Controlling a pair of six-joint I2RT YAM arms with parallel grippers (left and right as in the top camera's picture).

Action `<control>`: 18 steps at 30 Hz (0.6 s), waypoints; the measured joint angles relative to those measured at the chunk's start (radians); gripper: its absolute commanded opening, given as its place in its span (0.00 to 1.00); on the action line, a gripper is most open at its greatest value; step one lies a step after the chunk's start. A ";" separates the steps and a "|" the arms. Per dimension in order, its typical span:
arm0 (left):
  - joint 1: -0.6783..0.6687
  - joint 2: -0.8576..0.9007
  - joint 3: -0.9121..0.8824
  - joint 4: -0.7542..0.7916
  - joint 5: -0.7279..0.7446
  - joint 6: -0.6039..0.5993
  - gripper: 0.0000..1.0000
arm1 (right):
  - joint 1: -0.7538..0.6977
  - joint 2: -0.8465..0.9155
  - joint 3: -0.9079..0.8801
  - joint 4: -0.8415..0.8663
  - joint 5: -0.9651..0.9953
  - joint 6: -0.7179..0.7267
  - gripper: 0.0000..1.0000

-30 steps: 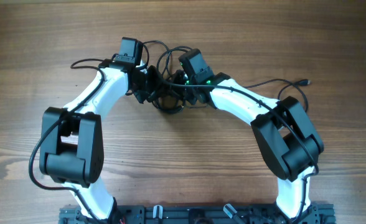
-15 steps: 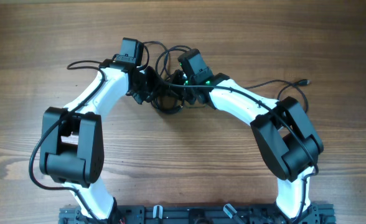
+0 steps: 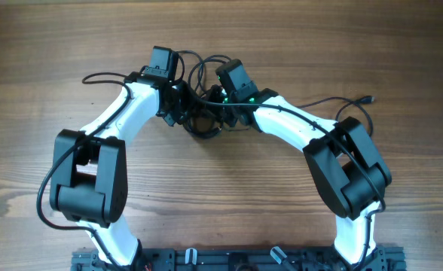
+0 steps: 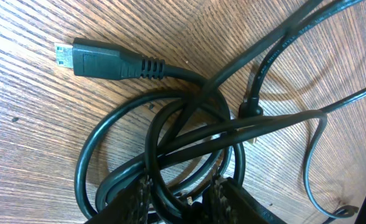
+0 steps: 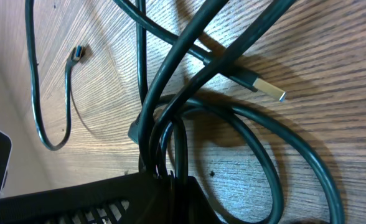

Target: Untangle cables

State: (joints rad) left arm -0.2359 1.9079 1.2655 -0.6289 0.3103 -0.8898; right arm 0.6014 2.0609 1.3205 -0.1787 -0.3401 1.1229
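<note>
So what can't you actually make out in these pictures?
Overhead: the cables knot up mostly under the left wrist and right wrist, so single strands cannot be traced.
Left wrist view: the left pincer is cut off by the bottom edge, so whether it clamps is unclear.
Right wrist view: the far small plug is too tiny to identify.

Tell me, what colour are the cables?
The cables are black; the left wrist view shows it best.
</note>
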 measured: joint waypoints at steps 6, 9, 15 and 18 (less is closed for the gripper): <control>0.000 0.000 0.000 0.000 -0.014 -0.007 0.25 | 0.000 0.000 0.000 0.001 -0.027 0.000 0.04; 0.000 0.000 0.000 -0.001 -0.026 -0.007 0.17 | 0.000 0.000 0.000 0.001 -0.045 -0.001 0.04; 0.000 0.000 0.000 -0.001 -0.047 -0.010 0.04 | 0.000 0.000 0.000 -0.006 -0.060 -0.002 0.04; 0.000 0.000 0.000 0.000 -0.049 -0.011 0.06 | 0.000 0.000 0.000 -0.003 -0.064 -0.002 0.04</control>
State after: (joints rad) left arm -0.2356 1.9079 1.2655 -0.6285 0.2615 -0.9005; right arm 0.6014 2.0609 1.3205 -0.1818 -0.4042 1.1213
